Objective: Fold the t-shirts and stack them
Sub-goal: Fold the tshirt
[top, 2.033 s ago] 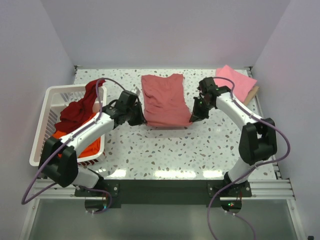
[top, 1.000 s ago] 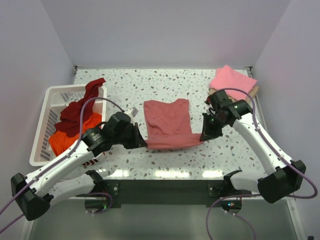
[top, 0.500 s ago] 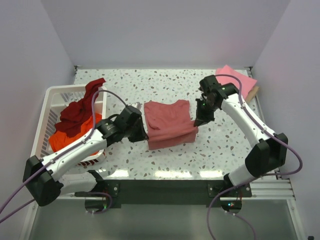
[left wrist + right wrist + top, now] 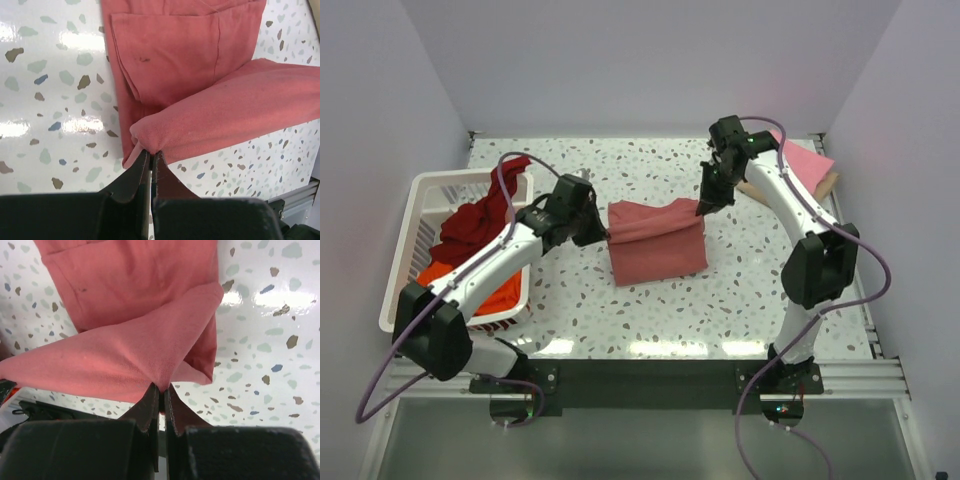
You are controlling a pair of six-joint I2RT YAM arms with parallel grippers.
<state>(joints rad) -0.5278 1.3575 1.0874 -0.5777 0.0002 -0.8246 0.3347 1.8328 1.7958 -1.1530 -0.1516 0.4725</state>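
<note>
A dusty rose-red t-shirt [image 4: 655, 245] lies in the middle of the table, its near edge lifted and carried back over its far part. My left gripper [image 4: 606, 234] is shut on the fold's left corner [image 4: 150, 145]. At the right corner [image 4: 162, 382], my right gripper [image 4: 703, 208] pinches the same cloth. A bright pink t-shirt [image 4: 803, 165] lies folded at the far right corner. A dark maroon t-shirt [image 4: 475, 222] and an orange t-shirt [image 4: 500, 285] fill the basket.
The white slatted basket [image 4: 410, 250] stands at the table's left edge, close beside my left arm. Under the pink shirt a folded tan t-shirt's edge [image 4: 832, 184] shows. Walls close in on the back and both sides.
Both grippers, still pinching the rose-red shirt's near edge, have carried it away from me toward the shirt's far end, doubling the cloth over itself.
</note>
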